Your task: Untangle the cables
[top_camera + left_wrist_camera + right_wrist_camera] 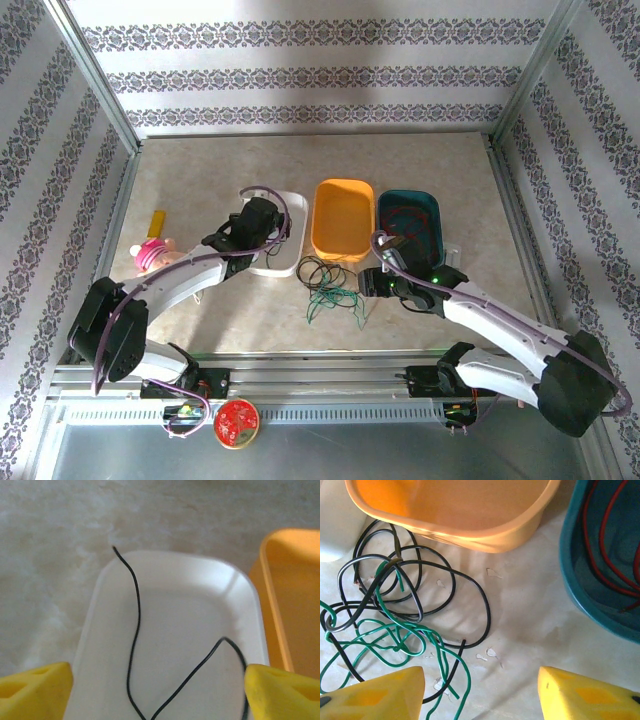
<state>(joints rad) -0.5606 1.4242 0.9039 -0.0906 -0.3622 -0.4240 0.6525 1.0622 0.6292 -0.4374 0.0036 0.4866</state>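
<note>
- L claw (pixel 159 695) over white tray (pixel 190 605): fingers wide apart, holding nothing. One black wire (pixel 137 630) lies loose in the tray.
- R claw (pixel 482 697) low over table (pixel 530 615), fingers apart, empty.
- Tangle (pixel 385 615) just left of R claw: black + green cables looped together in front of orange tray (pixel 470 510).
- Red cable (pixel 612 540) sits in teal tray (pixel 582 575).
- My read of the next step: take one strand w/ R claw. I'd pinch a free end, lift slowly, and stop if the other colour drags along.
</note>
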